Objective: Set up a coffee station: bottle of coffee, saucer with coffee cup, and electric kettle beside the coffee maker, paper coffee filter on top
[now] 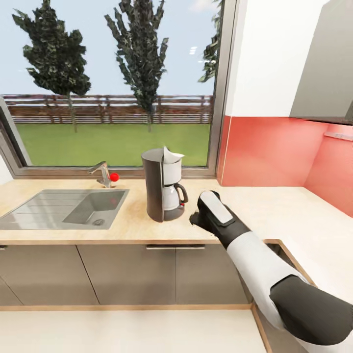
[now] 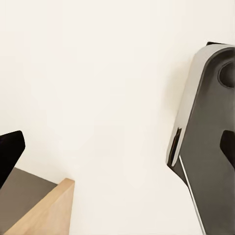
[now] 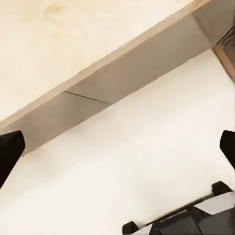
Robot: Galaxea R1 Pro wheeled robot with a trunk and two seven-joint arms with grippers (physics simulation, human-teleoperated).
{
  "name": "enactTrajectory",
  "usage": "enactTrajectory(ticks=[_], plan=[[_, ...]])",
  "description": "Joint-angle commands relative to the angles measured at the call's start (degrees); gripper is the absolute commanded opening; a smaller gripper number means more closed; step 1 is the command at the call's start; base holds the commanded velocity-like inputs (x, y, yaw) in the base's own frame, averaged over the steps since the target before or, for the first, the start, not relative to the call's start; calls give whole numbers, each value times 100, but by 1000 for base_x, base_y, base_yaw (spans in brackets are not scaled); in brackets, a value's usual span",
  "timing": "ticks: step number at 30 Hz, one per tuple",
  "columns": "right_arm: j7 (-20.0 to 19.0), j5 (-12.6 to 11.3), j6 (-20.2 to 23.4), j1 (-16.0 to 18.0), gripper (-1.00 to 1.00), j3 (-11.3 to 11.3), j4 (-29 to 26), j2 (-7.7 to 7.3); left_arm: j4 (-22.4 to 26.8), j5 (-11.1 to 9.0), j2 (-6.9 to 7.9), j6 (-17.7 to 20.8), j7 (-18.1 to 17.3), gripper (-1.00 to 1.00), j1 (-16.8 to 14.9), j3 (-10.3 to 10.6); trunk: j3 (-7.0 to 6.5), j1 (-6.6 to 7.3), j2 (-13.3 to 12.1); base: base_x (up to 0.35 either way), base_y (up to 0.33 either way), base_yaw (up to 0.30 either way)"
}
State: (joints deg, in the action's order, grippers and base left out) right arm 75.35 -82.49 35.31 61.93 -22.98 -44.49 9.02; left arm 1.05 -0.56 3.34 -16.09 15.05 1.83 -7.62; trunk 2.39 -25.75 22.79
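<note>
Right fingers (image 3: 10, 152) are sitting spread, empty, as are the left | coffee maker (image 1: 163, 185) is standing on the worktop (image 1: 274, 206), filter (image 1: 171, 156) on top, at your forearm's 10 o'clock | you're risking an elbow swing toppling it.

Coffee maker (image 1: 164, 189) on countertop (image 1: 274, 208), right of sink (image 1: 63, 208).

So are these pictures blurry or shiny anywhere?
Head view: sharp and evenly lit, with a soft shadow under the coffee maker on the kitchen countertop and a pale sheen on the sink. Both wrist views: bright, washed-out pale floor, no glare spots.
</note>
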Motion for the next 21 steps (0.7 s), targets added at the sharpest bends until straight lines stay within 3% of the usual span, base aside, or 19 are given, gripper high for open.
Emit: enactTrajectory(ticks=[1,2,3,4,5,6,8,12,17,19,21], plan=[[-229,321,-91,-163,100,-169,6,-2,9,-5,-1,-16,-2,100,2,-26,11,-3,13,-11,-8,0],[-467,722,-328,-355,100,-278,17,2,9,-5,-1,-16,-2,100,2,-26,11,-3,13,-7,-5,0],[-571,928,-463,-459,100,-320,23,4,9,-5,0,-16,-2,100,2,-25,11,-3,13,-5,-4,0],[-750,1334,-749,-676,100,-402,41,7,9,-5,0,-16,-2,100,2,-25,11,-3,13,-3,-3,0],[-829,1534,-894,-788,100,-445,56,9,9,-5,0,-16,-2,100,2,-26,11,-3,13,-3,-2,0],[-969,1911,-1181,-1009,100,-544,96,13,9,-5,0,-16,-2,100,2,-25,11,-3,13,-2,-1,0],[-1574,3047,-2393,-2055,100,-989,652,21,23,-5,-8,-24,-2,100,2,-21,11,-3,13,0,0,0],[-2551,3524,-3483,-2775,100,-1274,1729,24,308,-5,-47,-24,-9,100,-3,-21,11,-3,13,0,0,0],[-4009,3636,-4294,-3161,100,-1319,3308,10,533,-5,-68,-21,-11,100,-7,-26,11,-3,13,0,0,0],[-4325,3642,-4472,-3204,100,-1320,3607,7,544,-5,-72,-21,-11,100,-7,-29,11,-3,13,0,0,0],[-4901,3653,-4763,-3267,100,-1322,4025,2,555,-5,-81,-17,-11,100,-5,-31,11,-3,13,0,0,0]])
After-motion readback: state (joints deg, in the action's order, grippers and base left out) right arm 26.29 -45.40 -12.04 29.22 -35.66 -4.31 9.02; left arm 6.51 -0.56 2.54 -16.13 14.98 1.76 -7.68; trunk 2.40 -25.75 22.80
